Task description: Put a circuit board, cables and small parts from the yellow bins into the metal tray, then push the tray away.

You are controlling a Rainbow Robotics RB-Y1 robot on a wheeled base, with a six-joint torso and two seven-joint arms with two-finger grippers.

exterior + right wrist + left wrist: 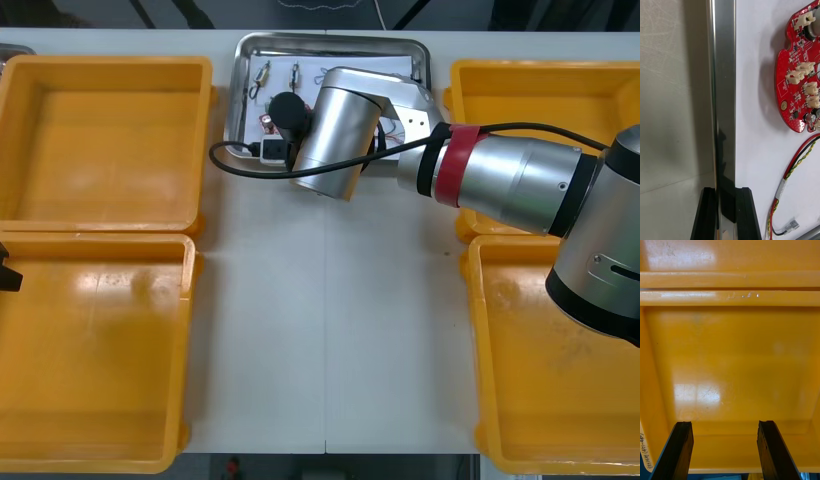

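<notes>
One grip: right gripper clamps tray rim, likely for the push; board and cable lie inside tray; left gripper open, idle over bin left of tray.

I see the light table, pale and matt, with a thin seam running front to back down its middle. The right wrist view gives me the same grey tabletop, crossed by a faint joint line. Beyond the far edge lies dark floor with thin black struts. A grey metal object sits at the far left corner; I cannot tell what it is.
</notes>
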